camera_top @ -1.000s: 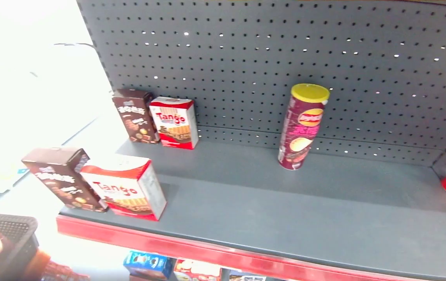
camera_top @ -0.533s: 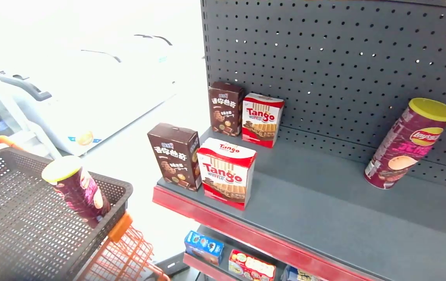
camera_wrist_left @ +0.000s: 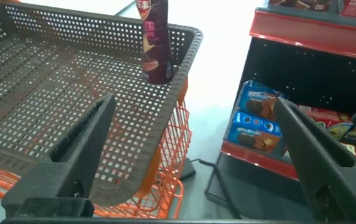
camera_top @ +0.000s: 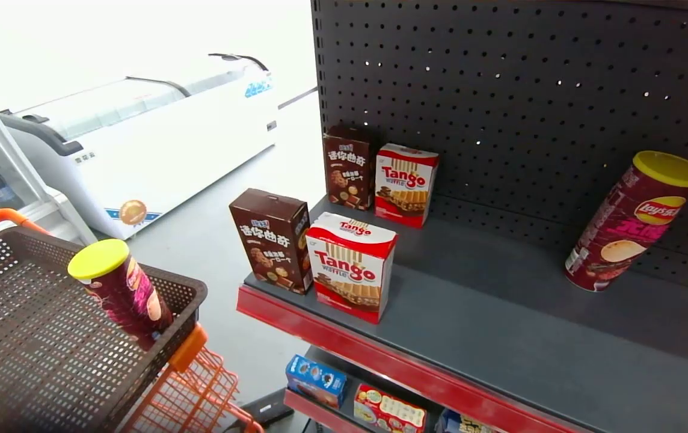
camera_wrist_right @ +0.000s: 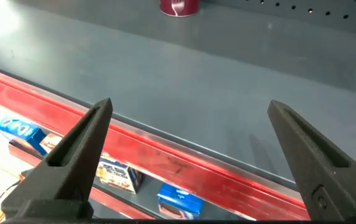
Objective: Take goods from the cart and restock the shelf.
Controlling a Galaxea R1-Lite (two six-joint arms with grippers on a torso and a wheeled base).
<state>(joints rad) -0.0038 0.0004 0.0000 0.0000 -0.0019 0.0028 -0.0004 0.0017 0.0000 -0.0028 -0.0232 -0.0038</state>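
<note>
Colour rundown from my rig: the shelf (camera_top: 500, 325) deck is flat dark grey with a glossy red front lip. The pegboard (camera_top: 530, 90) is near-black, dotted with a neat grid of holes. The shelf can (camera_top: 629, 225) is maroon with a yellow lid, and the cart can (camera_top: 121, 291) has the same colours. The basket (camera_top: 13, 337) is dark brown perforated mesh over the orange wire cart (camera_top: 199, 391). The front brown box (camera_top: 272, 240) and back brown box (camera_top: 347, 167) are chocolate brown with white lettering. The front wafer box (camera_top: 350, 267) and back wafer box (camera_top: 405, 185) are red and white. My left gripper (camera_wrist_left: 193, 104) and right gripper (camera_wrist_right: 190, 107) are black.
</note>
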